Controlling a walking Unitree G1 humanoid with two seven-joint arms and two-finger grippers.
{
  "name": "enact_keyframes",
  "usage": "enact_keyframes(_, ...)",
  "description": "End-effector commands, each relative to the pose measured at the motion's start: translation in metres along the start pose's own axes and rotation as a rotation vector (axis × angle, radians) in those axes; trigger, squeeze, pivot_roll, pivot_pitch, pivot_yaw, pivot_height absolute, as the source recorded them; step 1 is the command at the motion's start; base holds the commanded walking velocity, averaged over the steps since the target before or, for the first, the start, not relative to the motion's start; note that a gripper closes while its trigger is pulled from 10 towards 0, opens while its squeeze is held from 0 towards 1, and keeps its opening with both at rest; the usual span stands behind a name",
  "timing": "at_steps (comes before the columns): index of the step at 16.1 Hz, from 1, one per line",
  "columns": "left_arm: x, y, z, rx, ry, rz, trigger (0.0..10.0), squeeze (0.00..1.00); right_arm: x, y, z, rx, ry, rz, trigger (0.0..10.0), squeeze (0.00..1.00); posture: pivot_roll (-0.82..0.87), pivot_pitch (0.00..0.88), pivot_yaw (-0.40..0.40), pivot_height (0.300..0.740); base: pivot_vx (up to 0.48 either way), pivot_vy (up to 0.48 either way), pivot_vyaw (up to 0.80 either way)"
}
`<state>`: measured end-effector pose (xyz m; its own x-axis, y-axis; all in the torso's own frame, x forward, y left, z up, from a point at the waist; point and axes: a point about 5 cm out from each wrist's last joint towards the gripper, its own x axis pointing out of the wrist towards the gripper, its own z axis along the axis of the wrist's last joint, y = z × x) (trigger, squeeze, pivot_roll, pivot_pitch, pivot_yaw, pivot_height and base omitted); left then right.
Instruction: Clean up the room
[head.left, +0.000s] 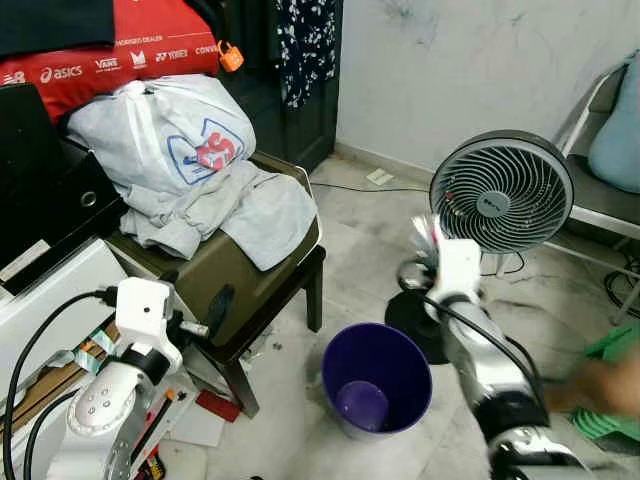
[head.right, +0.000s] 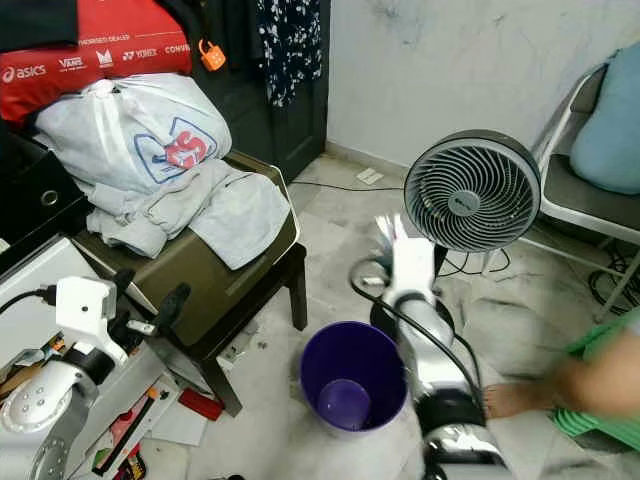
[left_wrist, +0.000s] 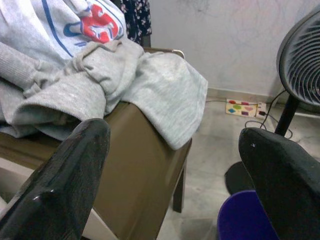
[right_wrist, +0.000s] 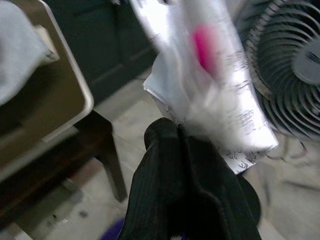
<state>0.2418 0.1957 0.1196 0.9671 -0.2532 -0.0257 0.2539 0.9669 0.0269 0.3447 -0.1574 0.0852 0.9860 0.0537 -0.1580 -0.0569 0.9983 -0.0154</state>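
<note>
On the left, the left pincer hangs with its two thick, glossy black fingers spread wide, nothing between them, just beside the stool. The stool is a dark wooden frame with a smooth olive cushion. On it lies a soft, rumpled grey sweatshirt, one fold drooping over the cushion's edge, and on top of that a crinkled white plastic bag with a red and blue print. A red bag with white brand names lies behind.

On the pale marbled floor beside the stool stands a round purple bin, smooth plastic, mouth up.

Further right, the right pincer has its ribbed black fingers pressed together on a wrapper: thin, shiny, silvery-white film with a pink patch and small dark print, badly blurred. It is held in the air above the floor, near the bin and in front of the fan. Its long axis runs up and away from the fingertips, the free end highest.

The fan has a round grey grille on a black base. At the far right sits a blurred person in green.
</note>
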Motion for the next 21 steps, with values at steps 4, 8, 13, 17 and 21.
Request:
enact_keyframes(4, -0.018, 0.005, -0.007, 0.012, 0.057, 0.017, 10.0, 0.00, -0.007, 0.013, -0.025, 0.022, 0.073, 0.006, 10.0, 0.00, 0.04, 0.094, 0.025, 0.740, 0.000, 0.000, 0.00)
enact_keyframes(8, -0.015, 0.005, -0.001, 0.021, 0.054, 0.003, 10.0, 0.00, -0.014, 0.026, -0.052, 0.018, 0.182, 0.026, 10.0, 0.00, 0.06, 0.120, 0.030, 0.740, 0.000, 0.000, 0.00)
enact_keyframes(13, -0.033, 0.007, -0.003, 0.035, 0.104, -0.029, 10.0, 0.00, -0.017, 0.025, -0.070, 0.048, 0.287, -0.072, 10.0, 0.00, 0.10, 0.165, 0.072, 0.740, 0.000, 0.000, 0.00)
enact_keyframes(17, -0.024, 0.004, 0.001, 0.024, 0.082, -0.048, 10.0, 0.00, -0.014, 0.027, -0.065, 0.060, 0.264, -0.070, 10.0, 0.00, 0.08, 0.155, 0.067, 0.740, 0.194, 0.000, 0.00)
enact_keyframes(21, -0.016, -0.005, -0.002, 0.002, 0.071, -0.069, 10.0, 0.00, -0.011, 0.021, -0.061, 0.058, 0.254, -0.079, 10.0, 0.00, 0.05, 0.133, 0.066, 0.740, 0.292, 0.000, -0.45)
